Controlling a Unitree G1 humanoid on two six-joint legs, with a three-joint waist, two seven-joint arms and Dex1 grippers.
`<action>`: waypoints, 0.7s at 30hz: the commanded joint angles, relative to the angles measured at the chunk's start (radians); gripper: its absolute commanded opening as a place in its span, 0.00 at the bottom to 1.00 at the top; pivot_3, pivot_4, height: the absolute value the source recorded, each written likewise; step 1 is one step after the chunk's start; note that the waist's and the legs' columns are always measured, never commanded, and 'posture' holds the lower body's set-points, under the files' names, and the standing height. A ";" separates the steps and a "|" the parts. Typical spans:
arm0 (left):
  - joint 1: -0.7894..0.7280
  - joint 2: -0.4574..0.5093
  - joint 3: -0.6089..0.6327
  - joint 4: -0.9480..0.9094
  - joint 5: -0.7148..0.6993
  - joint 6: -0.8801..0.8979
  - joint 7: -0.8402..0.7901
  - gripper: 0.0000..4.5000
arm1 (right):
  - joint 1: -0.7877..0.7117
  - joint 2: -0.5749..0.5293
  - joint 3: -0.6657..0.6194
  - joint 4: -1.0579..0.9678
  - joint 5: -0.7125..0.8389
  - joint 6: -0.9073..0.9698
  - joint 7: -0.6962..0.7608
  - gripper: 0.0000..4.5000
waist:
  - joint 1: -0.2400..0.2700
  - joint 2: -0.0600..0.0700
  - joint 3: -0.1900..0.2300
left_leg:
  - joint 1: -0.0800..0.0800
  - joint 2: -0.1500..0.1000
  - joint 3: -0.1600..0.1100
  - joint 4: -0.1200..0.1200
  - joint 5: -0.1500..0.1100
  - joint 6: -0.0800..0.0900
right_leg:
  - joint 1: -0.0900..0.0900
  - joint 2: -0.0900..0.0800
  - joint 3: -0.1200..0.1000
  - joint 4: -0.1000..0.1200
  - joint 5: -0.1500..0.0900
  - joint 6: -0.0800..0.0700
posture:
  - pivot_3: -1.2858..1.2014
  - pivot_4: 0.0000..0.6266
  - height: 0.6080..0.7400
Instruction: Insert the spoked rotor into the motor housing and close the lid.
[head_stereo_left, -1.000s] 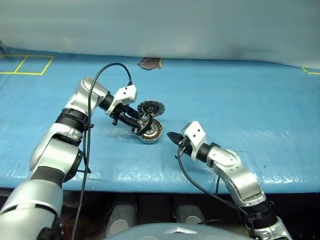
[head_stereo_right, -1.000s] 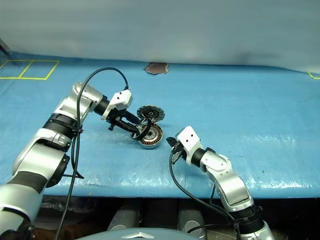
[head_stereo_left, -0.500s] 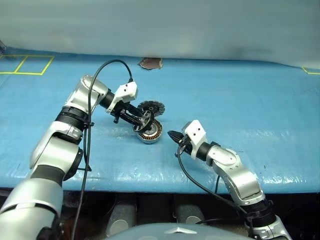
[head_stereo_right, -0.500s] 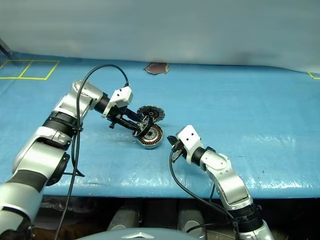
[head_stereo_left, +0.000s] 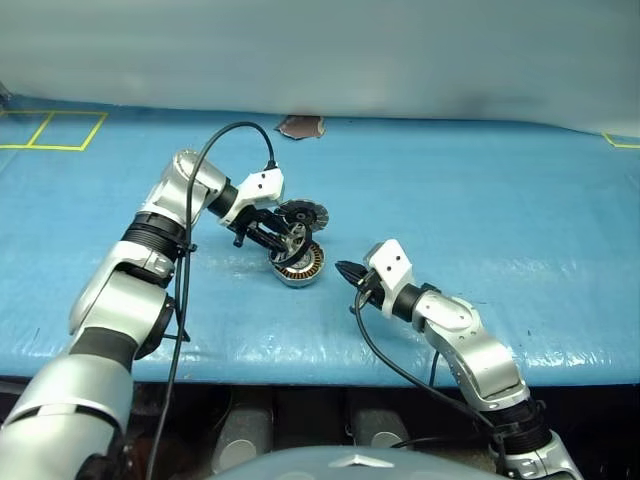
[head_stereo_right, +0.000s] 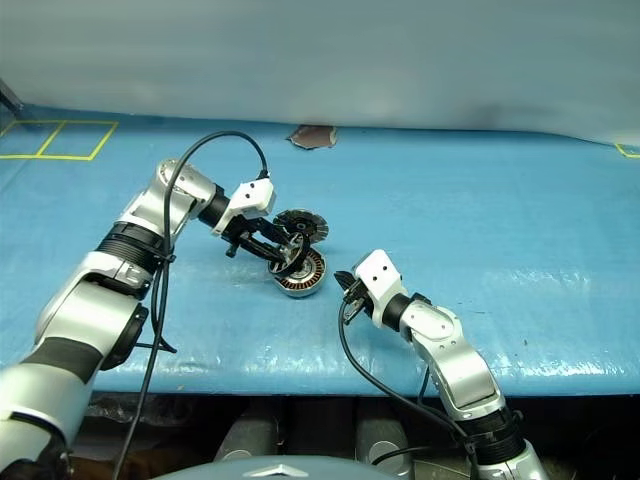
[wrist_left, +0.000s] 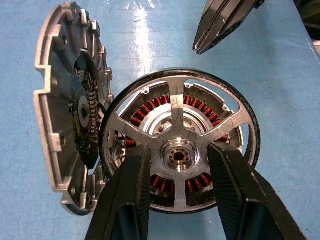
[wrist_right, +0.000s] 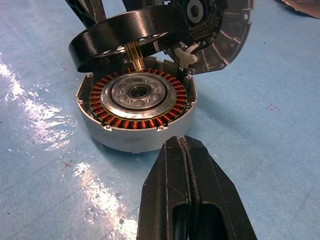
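Head view, bench: blue sheeted bench (head_stereo_left: 520, 210) with shiny creases, yellow taped squares (head_stereo_left: 50, 128) at its far left corner, a brown scrap (head_stereo_left: 300, 126) at the far edge, a pale wall behind
Head view, parts: the motor housing (head_stereo_left: 300, 266) sits on the bench near the middle; the lid (head_stereo_left: 303, 214) stands tilted just behind it
Head view, left pincer (head_stereo_left: 290, 243): grasping the spoked rotor (head_stereo_left: 288, 244), held tilted just above the housing
Head view, right pincer (head_stereo_left: 345, 271): clenched, empty, just beside the housing
Left wrist view, rotor (wrist_left: 180, 150): silver spokes, raised hub and dark rim, gripped across the hub by two black fingers (wrist_left: 125, 195); copper windings show through the gaps
Left wrist view, lid (wrist_left: 65, 105): on edge, dark inner face toward the rotor
Right wrist view, housing (wrist_right: 137, 107): shallow silver cup, ring of copper-brown windings round a silver hub, rotor rim (wrist_right: 120, 35) slanting over its far side, one edge touching
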 joint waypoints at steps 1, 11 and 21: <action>-0.032 -0.005 0.029 0.002 -0.006 0.003 -0.001 0.33 | -0.007 0.004 -0.015 -0.025 -0.002 -0.027 -0.004 0.00 | 0.000 0.000 0.000 | 0.000 0.000 0.000 0.000 0.000 0.000 | 0.000 0.000 0.000 0.000 0.000 0.000 | 0.52 0.24 1.00; -0.029 -0.005 0.035 0.009 0.002 -0.022 0.015 0.66 | -0.002 0.005 -0.018 -0.026 -0.004 -0.025 -0.009 0.00 | 0.000 0.000 0.000 | 0.000 0.000 0.000 0.000 0.000 0.000 | 0.000 0.000 0.000 0.000 0.000 0.000 | 0.52 0.24 1.00; -0.026 -0.014 0.099 -0.002 -0.047 0.010 0.012 0.66 | -0.003 0.006 -0.019 -0.026 0.000 -0.020 -0.006 0.00 | 0.000 0.000 0.000 | 0.000 0.000 0.000 0.000 0.000 0.000 | 0.000 0.000 0.000 0.000 0.000 0.000 | 0.52 0.24 1.00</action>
